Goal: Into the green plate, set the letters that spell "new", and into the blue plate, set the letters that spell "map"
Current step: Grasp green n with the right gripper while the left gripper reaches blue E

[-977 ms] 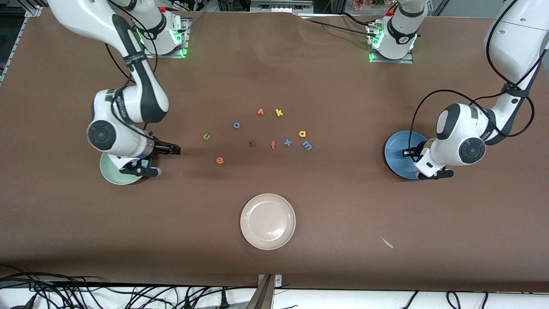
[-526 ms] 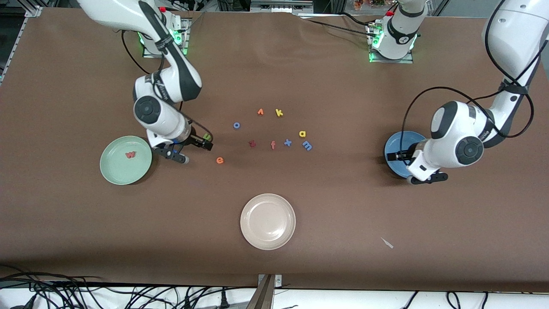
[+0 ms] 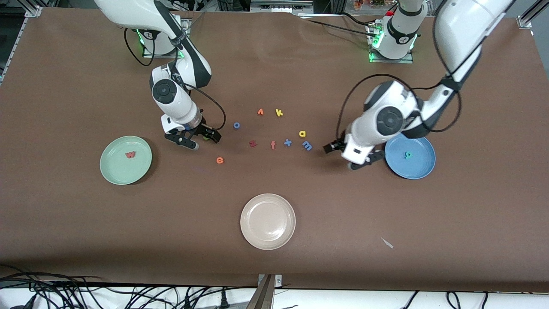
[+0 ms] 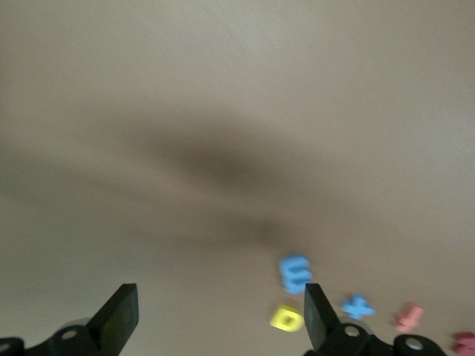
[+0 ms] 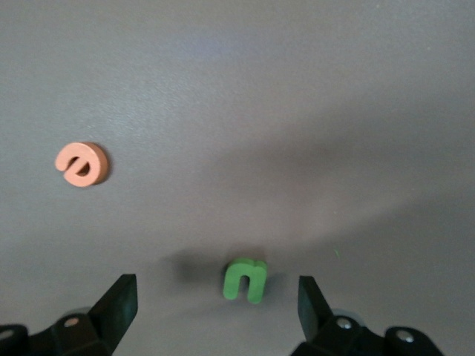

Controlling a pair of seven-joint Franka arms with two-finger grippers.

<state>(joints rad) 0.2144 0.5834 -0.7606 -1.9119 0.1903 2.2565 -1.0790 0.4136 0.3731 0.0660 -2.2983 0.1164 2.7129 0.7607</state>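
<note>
Jaws of the right gripper [image 3: 198,140] spread wide, empty, low over the olive-green n [image 5: 246,279], which lies on the brown surface [image 3: 386,214] between the two fingers. Jaws of the left gripper [image 3: 345,156] likewise spread and empty, over bare surface between the blue m [image 3: 307,145] and the blue plate [image 3: 422,165]. Salmon-pink w [image 3: 130,154] lying in the green plate [image 3: 112,171]; teal p [image 3: 408,155] lying in the blue plate. Orange e [image 3: 219,160] on the surface, nearer the front camera than the n. Yellow a [image 3: 303,134] just beside the m, farther from the front camera. Cream-white plate [image 3: 253,236] nearest the front camera, apart from the letters.
</note>
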